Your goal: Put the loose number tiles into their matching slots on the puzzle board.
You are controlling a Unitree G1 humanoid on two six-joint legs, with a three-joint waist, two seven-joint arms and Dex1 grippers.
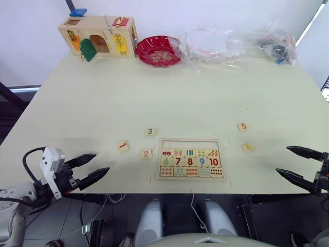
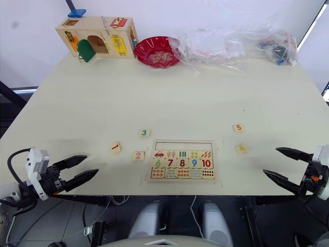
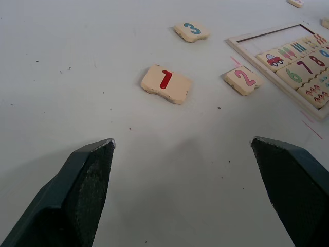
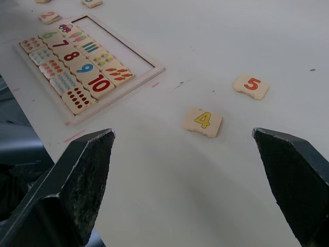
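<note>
Counting five loose tiles (image 1: 149, 131) | one puzzle board (image 1: 190, 159), top-row slots (image 1: 189, 144) bare | two grippers' jaws spread, empty

The puzzle board (image 2: 181, 160) lies near the table's (image 2: 169, 92) front edge, its top-row slots (image 2: 183, 145) empty. Tiles 1 (image 2: 115, 147), 2 (image 2: 138, 155) and 3 (image 2: 145, 133) lie to its left, 4 (image 2: 240, 148) and 5 (image 2: 237, 127) to its right. Both the left gripper (image 2: 82, 169) and the right gripper (image 2: 277, 163) hang spread wide at the front corners.

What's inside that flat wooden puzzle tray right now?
The puzzle board holds rows of picture, number 6 to 10, and dot tiles. Its top strip is empty. Nothing covers it.
</note>
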